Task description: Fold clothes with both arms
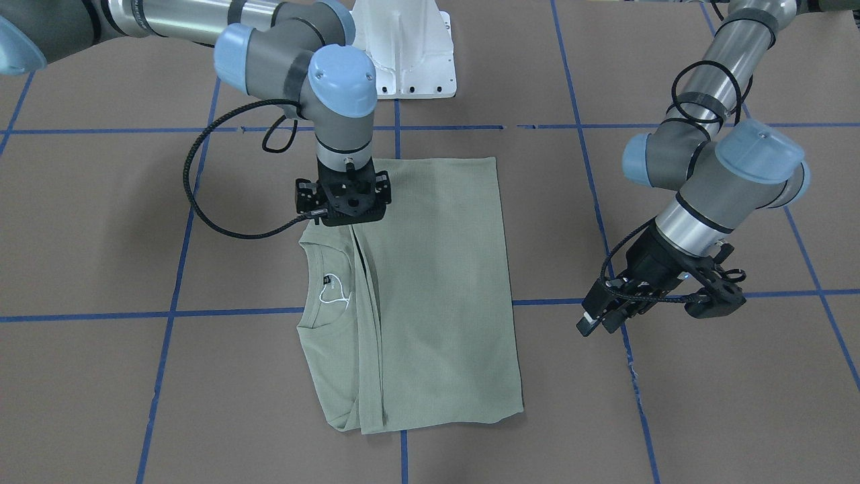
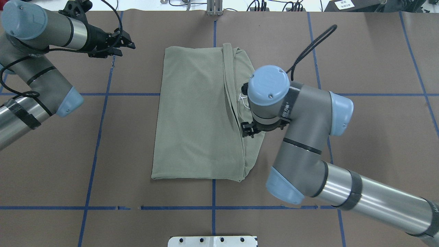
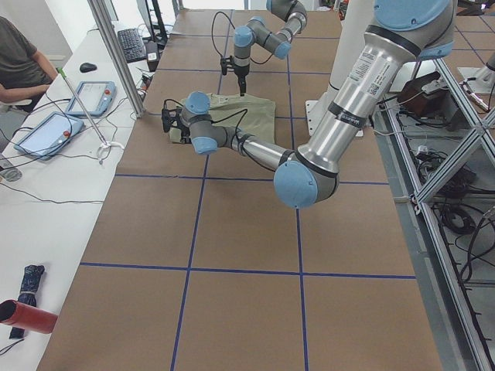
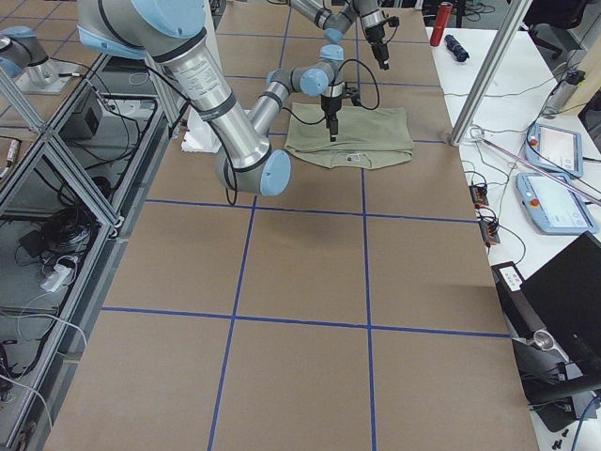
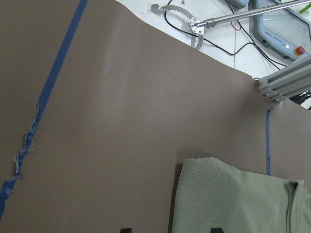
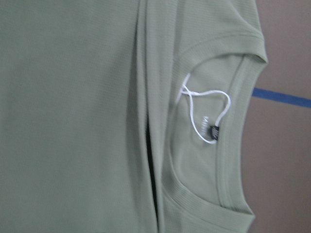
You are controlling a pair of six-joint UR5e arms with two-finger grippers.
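Note:
The clothes are one sage-green shirt (image 1: 437, 282) lying flat, folded lengthwise, on the brown table (image 2: 195, 116). Its crew neck, with a black label (image 6: 213, 132) and a white string loop (image 6: 204, 97), shows on the robot's right side. My right gripper (image 1: 351, 202) points straight down over the shirt's folded edge near the collar (image 2: 248, 130). Its fingers are hidden under the wrist, so I cannot tell their state. My left gripper (image 2: 126, 44) hangs open and empty above bare table, off the shirt's far left corner (image 5: 233, 199).
The white pedestal base (image 1: 403, 54) stands at the robot's side of the table. Blue tape lines (image 2: 99, 133) cross the brown surface. Beyond the far edge are a metal post (image 3: 116, 54), tablets (image 3: 89, 97) and a seated person (image 3: 19, 62).

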